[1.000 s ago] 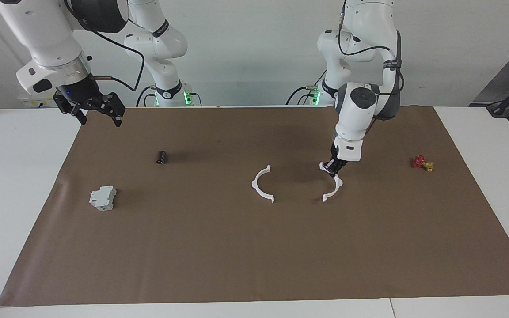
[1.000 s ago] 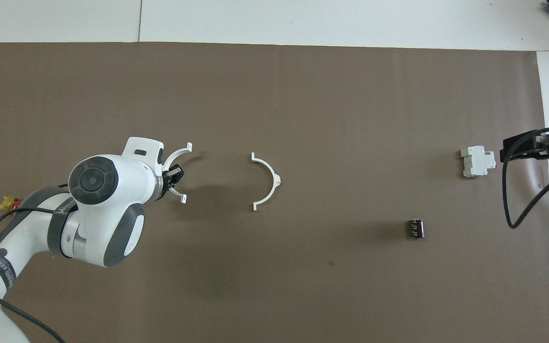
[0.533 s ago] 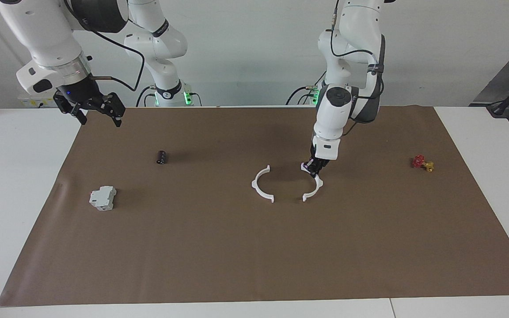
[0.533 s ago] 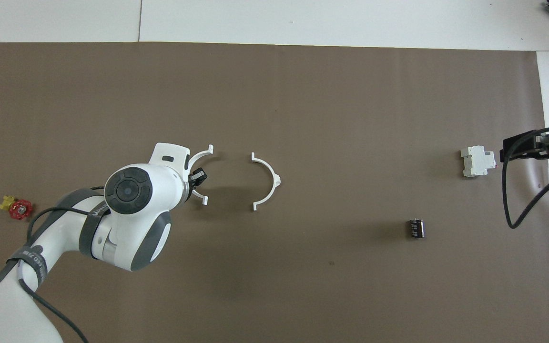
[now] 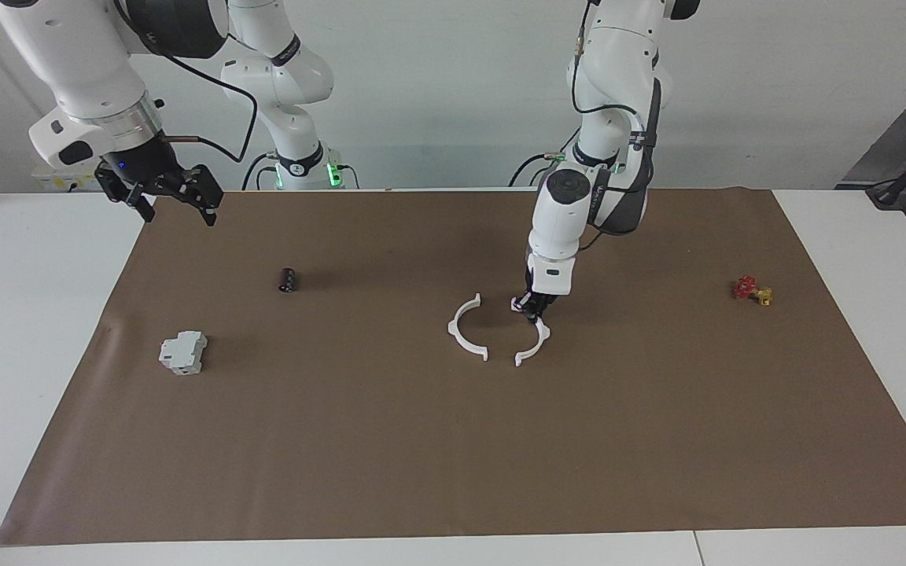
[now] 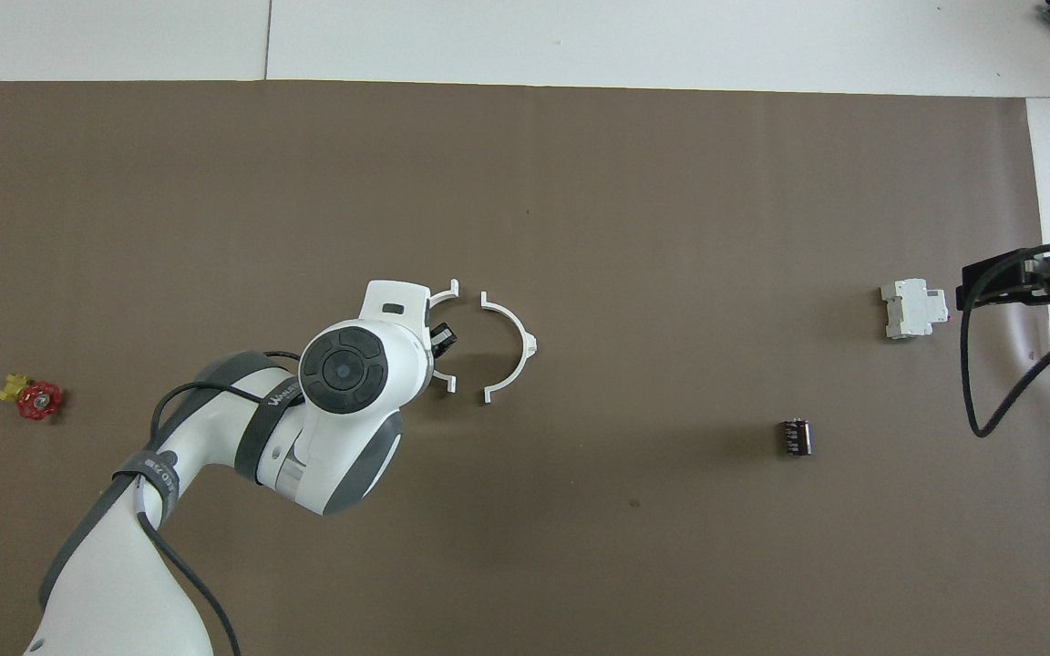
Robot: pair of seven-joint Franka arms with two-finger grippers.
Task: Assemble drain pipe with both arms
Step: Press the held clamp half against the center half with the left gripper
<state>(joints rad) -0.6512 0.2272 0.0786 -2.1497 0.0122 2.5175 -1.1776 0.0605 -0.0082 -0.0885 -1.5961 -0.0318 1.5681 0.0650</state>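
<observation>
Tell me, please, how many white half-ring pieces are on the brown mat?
2: one half-ring lies free mid-mat; the other half-ring is beside it toward the left arm's end, gripped by the left hand. None seems hidden.

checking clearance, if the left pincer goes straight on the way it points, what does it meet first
It points steeply down, so the left pincer, shut on one half-ring, would probably meet the brown mat just below; the other half-ring lies beside it, apart.

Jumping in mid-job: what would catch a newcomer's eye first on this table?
Mid-mat, the left hand is shut on one white half-ring, its ends facing the other half-ring lying beside it, a small gap between them. The right hand waits open above the mat's edge at the right arm's end.
</observation>
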